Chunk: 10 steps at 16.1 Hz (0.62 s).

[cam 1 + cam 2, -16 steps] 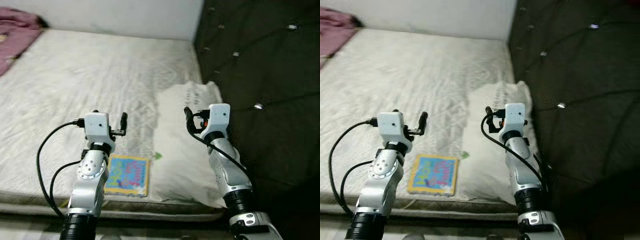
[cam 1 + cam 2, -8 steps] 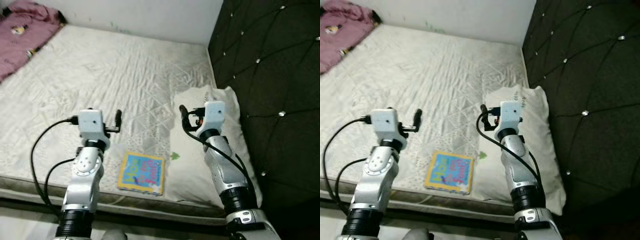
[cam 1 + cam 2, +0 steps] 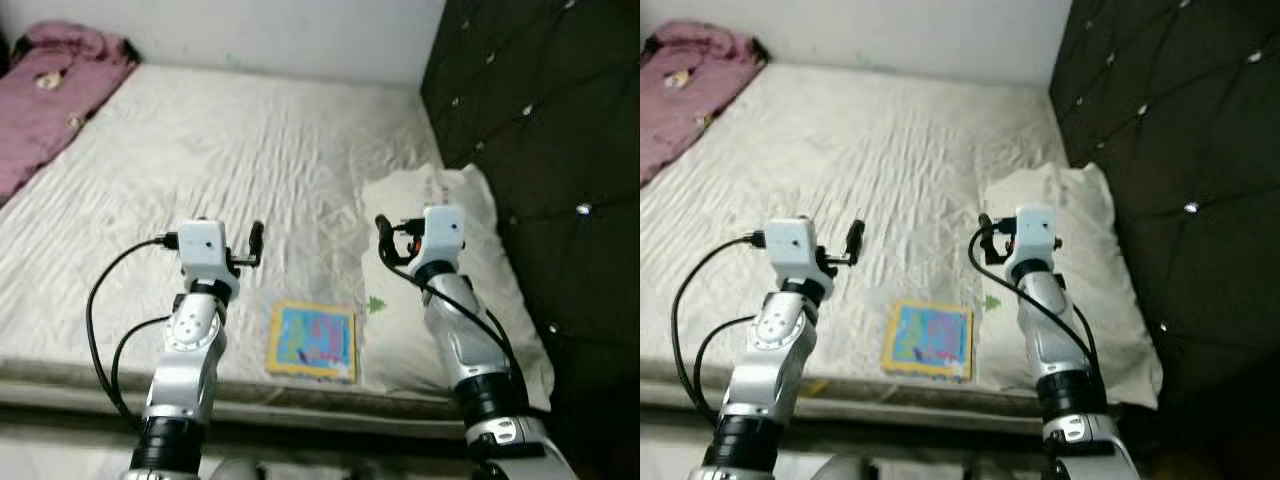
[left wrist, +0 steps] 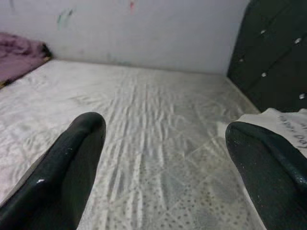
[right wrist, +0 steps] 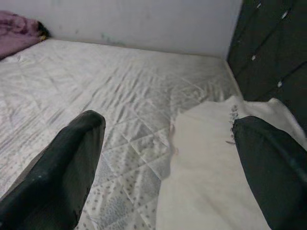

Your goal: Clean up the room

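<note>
A colourful picture book (image 3: 313, 343) lies flat on the white mattress (image 3: 250, 150) near its front edge, between my two arms. A white pillow (image 3: 470, 250) rests at the right, against the headboard. A pink blanket (image 3: 45, 105) is bunched at the far left corner. My left gripper (image 3: 256, 238) is held up above the mattress, left of the book, open and holding nothing; the left wrist view shows its fingers (image 4: 72, 163) wide apart. My right gripper (image 3: 384, 236) hovers over the pillow's left edge, open too, its fingers (image 5: 62, 167) spread over pillow and sheet.
A dark tufted headboard (image 3: 540, 110) runs along the right side. A pale wall (image 3: 250, 30) stands behind the bed. The mattress's front edge (image 3: 300, 400) runs beneath my arms.
The whole picture has shifted as the camera moved, bringing more of the pink blanket into view. Both arms keep the same raised pose, and the book lies where it was.
</note>
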{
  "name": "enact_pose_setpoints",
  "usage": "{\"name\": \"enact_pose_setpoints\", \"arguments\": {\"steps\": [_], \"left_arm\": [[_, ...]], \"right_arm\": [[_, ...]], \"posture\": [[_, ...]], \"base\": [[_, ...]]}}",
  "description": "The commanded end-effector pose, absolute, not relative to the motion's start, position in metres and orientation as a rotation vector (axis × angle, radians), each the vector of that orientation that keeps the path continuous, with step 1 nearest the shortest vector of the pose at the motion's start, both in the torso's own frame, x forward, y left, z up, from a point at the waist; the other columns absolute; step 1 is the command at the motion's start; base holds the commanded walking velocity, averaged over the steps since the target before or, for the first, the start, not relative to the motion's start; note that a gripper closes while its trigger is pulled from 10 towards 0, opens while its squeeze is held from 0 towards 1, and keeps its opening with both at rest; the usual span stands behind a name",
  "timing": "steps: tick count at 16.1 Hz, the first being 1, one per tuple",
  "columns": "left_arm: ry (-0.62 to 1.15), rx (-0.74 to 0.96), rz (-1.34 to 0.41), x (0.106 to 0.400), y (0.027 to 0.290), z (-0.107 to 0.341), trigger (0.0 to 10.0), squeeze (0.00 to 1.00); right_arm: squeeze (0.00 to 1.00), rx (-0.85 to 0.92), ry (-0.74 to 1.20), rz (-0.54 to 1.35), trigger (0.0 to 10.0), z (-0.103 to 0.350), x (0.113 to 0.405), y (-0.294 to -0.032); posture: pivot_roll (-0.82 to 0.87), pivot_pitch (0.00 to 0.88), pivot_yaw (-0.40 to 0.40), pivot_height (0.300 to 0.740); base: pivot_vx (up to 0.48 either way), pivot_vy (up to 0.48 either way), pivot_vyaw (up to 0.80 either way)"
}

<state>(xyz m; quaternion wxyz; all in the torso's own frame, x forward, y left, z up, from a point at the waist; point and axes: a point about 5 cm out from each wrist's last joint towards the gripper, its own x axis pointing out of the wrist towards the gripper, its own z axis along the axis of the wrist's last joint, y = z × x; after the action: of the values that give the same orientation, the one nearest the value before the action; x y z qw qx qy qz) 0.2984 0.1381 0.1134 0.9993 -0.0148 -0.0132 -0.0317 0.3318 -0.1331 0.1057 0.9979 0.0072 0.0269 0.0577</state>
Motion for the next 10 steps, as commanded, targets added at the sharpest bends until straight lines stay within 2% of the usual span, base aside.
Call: {"name": "enact_pose_setpoints", "arguments": {"steps": [1,5,9,10], "left_arm": [[-0.023,-0.018,-0.039,0.2988,0.1469,0.1135,10.0,0.00],[-0.041,-0.003,-0.056,0.2987,0.1446,0.1154,10.0,0.00],[-0.047,-0.016,-0.056,0.2991,0.1447,0.1163,10.0,0.00],[-0.048,-0.020,-0.063,0.2991,0.1443,0.1161,10.0,0.00]], "right_arm": [[0.00,0.016,0.037,0.131,10.0,0.1107,0.3338,-0.1251],[0.00,0.010,0.043,0.137,10.0,0.1096,0.3342,-0.1239],[0.00,0.005,0.052,0.145,10.0,0.1076,0.3345,-0.1220],[0.00,0.004,0.053,0.146,10.0,0.1073,0.3344,-0.1218]], "posture": [[0.10,0.000,-0.050,0.740],[0.10,0.000,-0.048,0.740],[0.10,0.000,-0.047,0.740],[0.10,0.000,-0.046,0.740]], "base": [[0.000,0.480,0.00],[0.000,0.474,0.00],[0.000,0.000,0.00],[0.000,0.480,0.00]]}}
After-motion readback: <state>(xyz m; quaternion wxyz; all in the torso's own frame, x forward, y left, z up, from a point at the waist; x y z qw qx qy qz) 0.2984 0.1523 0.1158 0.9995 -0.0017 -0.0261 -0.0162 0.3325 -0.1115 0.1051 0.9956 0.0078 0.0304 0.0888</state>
